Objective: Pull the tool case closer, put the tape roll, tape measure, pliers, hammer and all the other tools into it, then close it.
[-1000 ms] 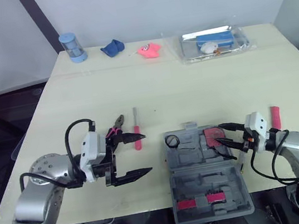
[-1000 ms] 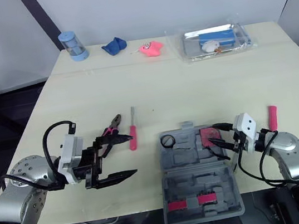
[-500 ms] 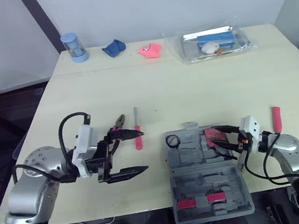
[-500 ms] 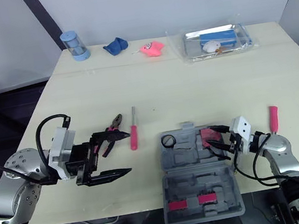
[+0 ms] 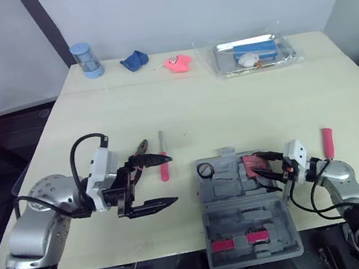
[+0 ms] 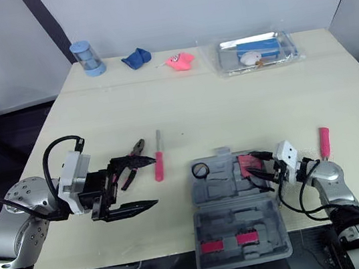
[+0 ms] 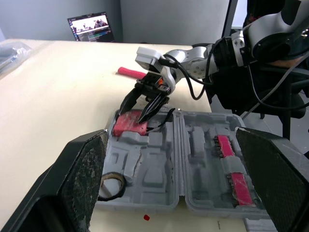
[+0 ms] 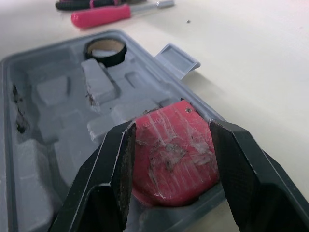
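Near edge, 6 o'clock: the tool case (image 6: 223, 189) lies open and close to the robot, so the pull looks done.
Inside the case: the tape roll (image 6: 200, 169) sits in a back corner slot, and the tape measure (image 8: 171, 154) sits in the slot at the other back corner. Two small red bits are in the near half.
Right end effector (image 5: 258, 166): at 5 o'clock, its two fingers hug the sides of the tape measure. I think it is just setting it down.
Left end effector (image 6: 147, 181): at 8 o'clock, wide open and holding nothing. It hangs just beside the pliers.
Left to pack: the pliers (image 6: 139, 147) and a red screwdriver (image 6: 158, 168) lie side by side at 9 o'clock, out on the tabletop. A red-handled tool (image 6: 324, 140) lies at 3 o'clock, near the case.
Left to do: put these tools in, then shut the lid. I think the job is less than half done.
Tabletop (image 6: 229, 107): pale cream and smooth, bare in the middle.
Far edge: a blue cup (image 6: 83, 58) at 11 o'clock, then a blue cloth (image 6: 133, 59), a pink thing (image 6: 179, 61) at 12 o'clock, and a clear bag (image 6: 258, 50) with things inside at 1 o'clock.
Room: a plain grey wall behind, with a dark pole at 11 o'clock.
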